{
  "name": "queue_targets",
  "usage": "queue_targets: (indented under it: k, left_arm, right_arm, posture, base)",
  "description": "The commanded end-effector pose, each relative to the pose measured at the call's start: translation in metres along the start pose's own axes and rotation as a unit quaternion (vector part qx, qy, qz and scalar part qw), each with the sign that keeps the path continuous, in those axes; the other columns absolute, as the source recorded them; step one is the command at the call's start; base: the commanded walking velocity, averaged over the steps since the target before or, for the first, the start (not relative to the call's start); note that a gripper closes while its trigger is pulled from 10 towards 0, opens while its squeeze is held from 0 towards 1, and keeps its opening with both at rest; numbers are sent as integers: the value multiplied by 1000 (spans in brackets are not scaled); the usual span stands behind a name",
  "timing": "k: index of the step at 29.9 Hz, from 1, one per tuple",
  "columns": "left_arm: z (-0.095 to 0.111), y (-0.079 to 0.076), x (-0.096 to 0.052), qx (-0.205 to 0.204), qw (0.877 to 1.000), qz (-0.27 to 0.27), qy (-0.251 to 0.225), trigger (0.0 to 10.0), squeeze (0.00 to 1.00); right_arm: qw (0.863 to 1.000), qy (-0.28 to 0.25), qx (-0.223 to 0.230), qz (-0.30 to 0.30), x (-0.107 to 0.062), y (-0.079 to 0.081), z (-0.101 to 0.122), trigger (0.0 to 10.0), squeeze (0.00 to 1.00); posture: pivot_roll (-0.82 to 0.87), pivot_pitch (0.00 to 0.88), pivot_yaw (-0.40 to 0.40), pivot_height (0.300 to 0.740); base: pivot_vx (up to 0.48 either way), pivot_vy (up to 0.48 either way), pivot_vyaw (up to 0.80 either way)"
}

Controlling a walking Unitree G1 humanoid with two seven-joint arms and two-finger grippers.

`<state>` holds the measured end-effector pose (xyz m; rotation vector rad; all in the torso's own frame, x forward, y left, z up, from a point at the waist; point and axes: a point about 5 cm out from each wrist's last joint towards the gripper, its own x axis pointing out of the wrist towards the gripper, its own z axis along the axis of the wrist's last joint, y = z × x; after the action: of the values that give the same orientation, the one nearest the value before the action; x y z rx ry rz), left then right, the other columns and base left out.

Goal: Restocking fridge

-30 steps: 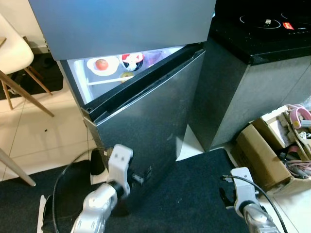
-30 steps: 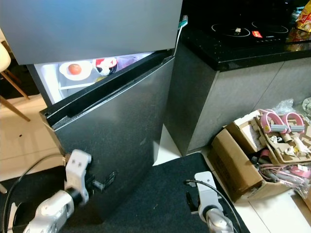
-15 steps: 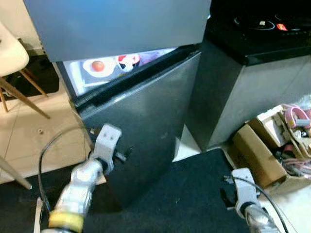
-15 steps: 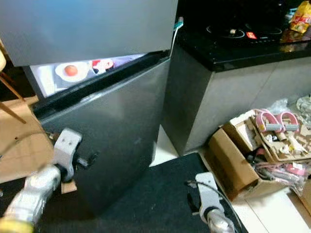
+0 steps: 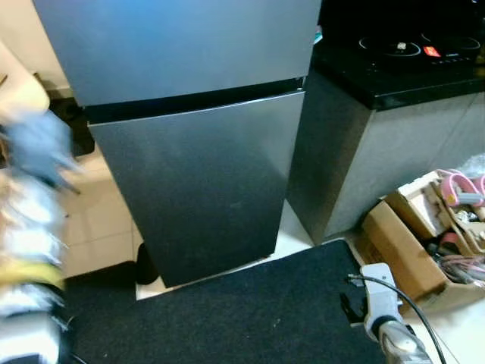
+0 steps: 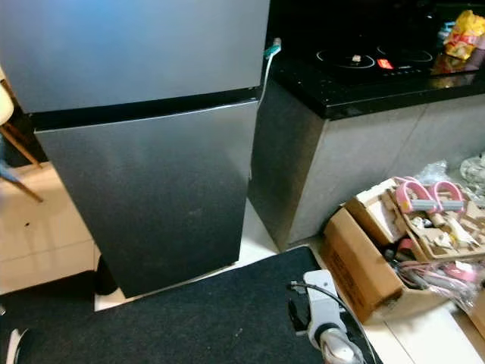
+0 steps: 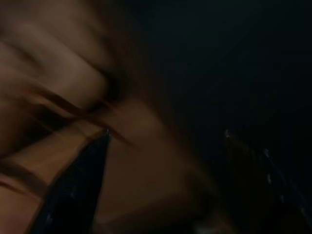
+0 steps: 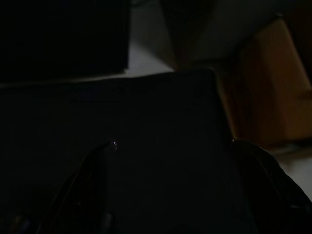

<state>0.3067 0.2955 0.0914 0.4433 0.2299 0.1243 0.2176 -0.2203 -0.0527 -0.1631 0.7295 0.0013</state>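
The fridge (image 5: 201,152) is seen with both doors shut, the lower door (image 5: 204,193) flush under the upper one. It stands ahead of the right gripper (image 8: 170,146) and toward the left, well apart from it. That gripper hangs low over a black mat (image 5: 227,318), and its two fingers (image 8: 92,180) are spread apart with nothing between them. The left gripper (image 7: 165,141) is blurred; its fingers (image 7: 78,180) are likewise parted and nothing is held. The left arm (image 5: 30,227) is smeared by motion at the fridge's left side, clear of the door. A dark counter (image 5: 394,72) with a cooktop (image 5: 413,49) adjoins the fridge on the right. A cardboard box (image 5: 413,243) of odds and ends sits on pale tiles (image 5: 98,227) just right of the right gripper.
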Motion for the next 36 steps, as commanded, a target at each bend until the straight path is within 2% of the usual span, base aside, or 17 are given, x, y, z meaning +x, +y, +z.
queue_targets:
  k: [1, 2, 3, 4, 5, 7, 9, 10, 11, 12, 14, 19, 25, 26, 30, 33, 36]
  left_arm:
    - [4, -17, 1, 3, 999, -34, -20, 10000, 0]
    - [-12, -36, -5, 1, 998, -56, -4, 10000, 0]
    - [-12, -36, -5, 1, 998, -56, -4, 10000, 0]
    - [-25, -51, -12, 1, 997, -74, 10, 10000, 0]
    - [-25, -51, -12, 1, 997, -74, 10, 10000, 0]
    - [-63, -80, -37, -16, 993, -97, 63, 10000, 0]
    - [-63, -80, -37, -16, 993, -97, 63, 10000, 0]
    - [-77, -88, -47, -21, 991, -104, 84, 10000, 0]
    - [-100, -98, -66, -32, 985, -113, 124, 10000, 0]
    - [-100, -98, -66, -32, 985, -113, 124, 10000, 0]
    - [-111, -103, -79, -38, 981, -123, 144, 10000, 0]
    - [-123, -114, -97, -45, 975, -143, 164, 10000, 0]
    - [-136, -117, -108, -32, 972, -139, 188, 10000, 0]
    - [-141, -121, -114, -17, 968, -148, 200, 10000, 0]
    - [-146, -125, -117, -26, 965, -146, 216, 10000, 0]
    - [-140, -131, -113, -48, 964, -157, 209, 10000, 0]
    - [-133, -130, -107, -63, 967, -153, 196, 10000, 0]
  right_arm:
    - [1000, 7, -8, -8, -3, -8, -6, 10000, 0]
    - [1000, 8, -11, -7, -3, -8, -7, 10000, 0]
    - [1000, 8, -11, -7, -3, -8, -7, 10000, 0]
    - [1000, 10, -14, -7, -4, -8, -8, 10000, 0]
    - [1000, 10, -14, -7, -4, -8, -8, 10000, 0]
    - [1000, 17, -19, -7, -5, -9, -13, 10000, 0]
    - [1000, 17, -19, -7, -5, -9, -13, 10000, 0]
    - [1000, 20, -20, -6, -6, -8, -15, 10000, 0]
    - [999, 25, -23, -2, -7, -4, -20, 10000, 0]
    - [999, 25, -23, -2, -7, -4, -20, 10000, 0]
    - [999, 28, -24, 0, -8, 0, -23, 10000, 0]
    - [999, 31, -24, 6, -11, 6, -30, 10000, 0]
    - [999, 36, -16, 6, -13, 9, -36, 10000, 0]
    - [999, 44, 15, -5, -14, 7, -40, 10000, 0]
    - [997, 59, 39, -25, -18, 3, -49, 10000, 0]
    - [990, 54, 120, -44, -22, -1, -56, 10000, 0]
    - [986, 47, 151, -47, -23, -1, -57, 10000, 0]
  posture:
    - [-40, 1, -86, 740]
    - [-39, 0, -85, 740]
    - [-39, 0, -85, 740]
    - [-41, 0, -84, 740]
    - [-41, 0, -84, 740]
    - [-38, 0, -82, 740]
    - [-38, 0, -82, 740]
    - [-37, 0, -80, 740]
    - [-39, 0, -74, 740]
    - [-39, 0, -74, 740]
    - [-38, 0, -71, 740]
    - [-38, 0, -67, 740]
    - [-34, 2, -66, 740]
    - [-31, 5, -66, 740]
    - [-37, 6, -58, 740]
    - [-35, 9, -54, 740]
    - [-35, 11, -51, 740]
  base:
    - [0, 0, 0]
    - [0, 0, 0]
    - [0, 0, 0]
    - [0, 0, 0]
    - [0, 0, 0]
    - [0, 0, 0]
    - [0, 0, 0]
    - [0, 0, 0]
    - [0, 0, 0]
    - [0, 0, 0]
    - [0, 0, 0]
    - [0, 0, 0]
    - [0, 0, 0]
    - [0, 0, 0]
    - [0, 0, 0]
    - [0, 0, 0]
    - [0, 0, 0]
